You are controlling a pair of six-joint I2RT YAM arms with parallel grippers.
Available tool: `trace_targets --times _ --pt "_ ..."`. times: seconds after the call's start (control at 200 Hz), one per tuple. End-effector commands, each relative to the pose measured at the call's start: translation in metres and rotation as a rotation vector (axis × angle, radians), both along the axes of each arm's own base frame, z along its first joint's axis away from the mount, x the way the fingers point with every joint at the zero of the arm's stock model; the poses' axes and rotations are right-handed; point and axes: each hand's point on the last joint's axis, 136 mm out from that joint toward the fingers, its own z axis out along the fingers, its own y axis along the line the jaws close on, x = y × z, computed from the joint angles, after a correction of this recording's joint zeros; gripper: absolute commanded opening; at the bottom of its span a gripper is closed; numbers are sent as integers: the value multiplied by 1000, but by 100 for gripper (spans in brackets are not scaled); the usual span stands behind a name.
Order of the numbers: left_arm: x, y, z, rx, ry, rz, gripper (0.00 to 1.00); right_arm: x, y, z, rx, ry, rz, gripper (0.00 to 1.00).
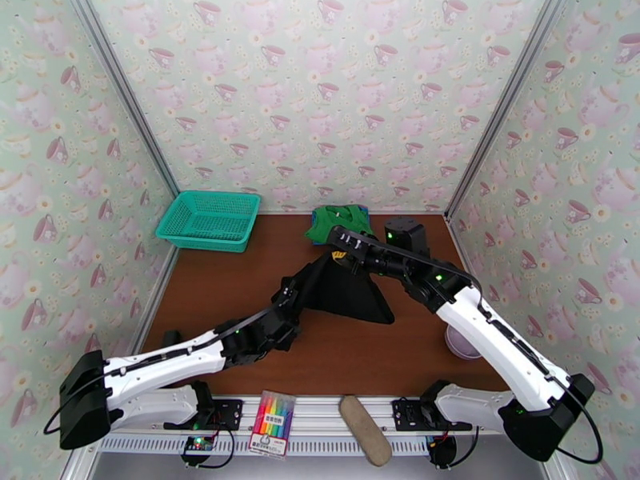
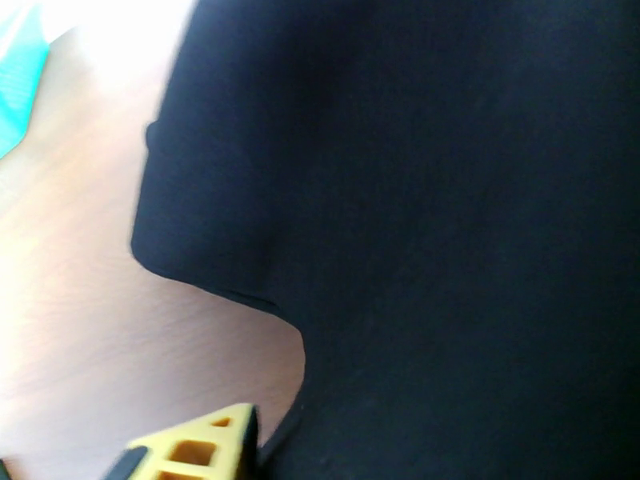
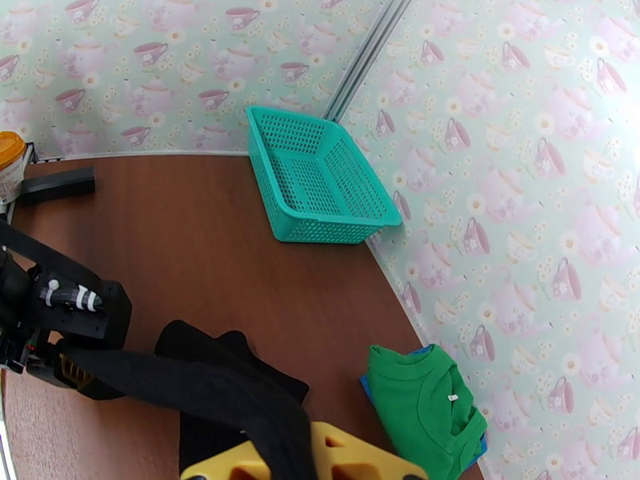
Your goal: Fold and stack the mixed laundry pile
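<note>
The black garment [image 1: 348,290] hangs stretched above the table's middle, and its lower edge drapes onto the wood. My left gripper [image 1: 298,288] is shut on its left corner; the cloth [image 2: 448,218] covers most of the left wrist view beside a yellow finger [image 2: 200,446]. My right gripper [image 1: 341,248] is shut on the upper corner, and a taut black strip [image 3: 200,386] runs from its yellow fingers [image 3: 352,462] to the left gripper [image 3: 76,370]. The green garment [image 1: 340,222] [image 3: 424,410] lies folded at the back on top of the blue garment [image 3: 365,387], of which just an edge shows.
The teal mesh basket [image 1: 210,219] [image 3: 320,182] stands at the back left corner. A pale cup sits at the right edge. A marker pack [image 1: 272,423] and a tan oblong [image 1: 365,430] lie on the front rail.
</note>
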Motion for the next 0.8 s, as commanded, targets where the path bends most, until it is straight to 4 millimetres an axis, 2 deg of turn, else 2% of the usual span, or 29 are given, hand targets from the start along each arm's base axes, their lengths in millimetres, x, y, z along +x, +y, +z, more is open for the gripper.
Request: trace_targets --times 0.0,0.03,0.115,0.391,0.611,0.721,0.796 --pt "-11 -21 -11 -69 74 -111 54 -2 -5 23 41 -30 -5 0" --pt "-13 -25 -13 -84 86 -128 61 -2 -6 21 38 -28 -7 0" --pt "-16 -30 -15 -103 104 -153 68 -1 -8 19 35 -23 -6 0" --pt "-16 -34 -19 -122 98 -204 66 -3 -8 14 35 -12 7 0" --pt "-16 -43 -41 -123 123 -253 65 -4 -9 13 37 -8 13 0" --pt "-12 -45 -52 -104 120 -251 62 -6 -9 15 42 -11 18 0" --pt "-9 -50 -51 -115 95 -259 59 -7 -9 16 48 -11 22 0"
